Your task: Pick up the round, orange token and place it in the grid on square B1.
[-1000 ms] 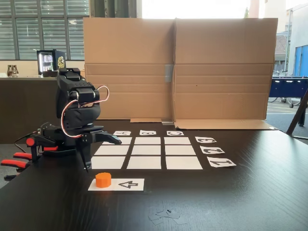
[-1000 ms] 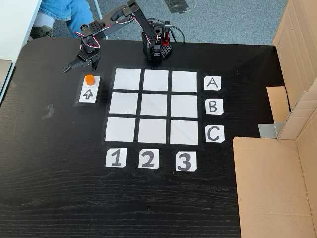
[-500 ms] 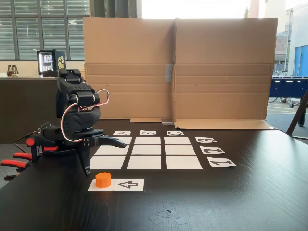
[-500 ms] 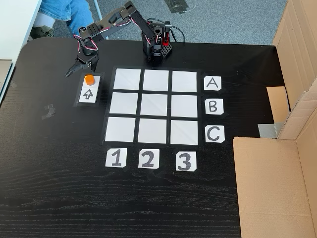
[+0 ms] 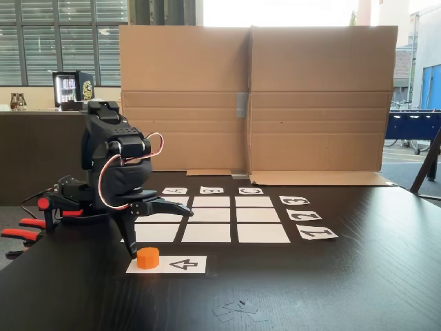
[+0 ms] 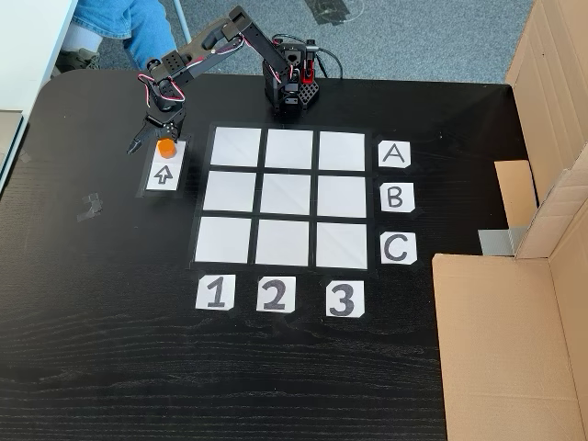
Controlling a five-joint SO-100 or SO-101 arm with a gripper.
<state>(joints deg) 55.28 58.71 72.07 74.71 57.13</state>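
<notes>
The orange token (image 5: 147,257) (image 6: 165,146) stands on the end of a white strip printed with a black arrow (image 5: 182,264) (image 6: 163,174). My gripper (image 5: 162,233) (image 6: 152,141) hangs open just over and behind the token. One finger points down beside the token and the other spreads out away from the grid; I cannot tell whether either touches it. The grid (image 5: 210,215) (image 6: 288,197) of white rectangles lies beside the strip, bare. Square B1 (image 5: 206,233) (image 6: 229,191) is the middle rectangle of the row nearest the strip.
Tall cardboard walls (image 5: 255,96) (image 6: 514,340) close off the far side of the table. Red-handled clamps (image 5: 21,231) hold the arm's base (image 6: 290,87). A person's jeans-clad leg (image 6: 119,23) shows past the table edge. Small tape scraps (image 5: 238,308) (image 6: 92,204) lie on the black tabletop.
The gripper has swung along the table toward the token and come lower over it. Its jaws have stayed wide open. The token has not moved.
</notes>
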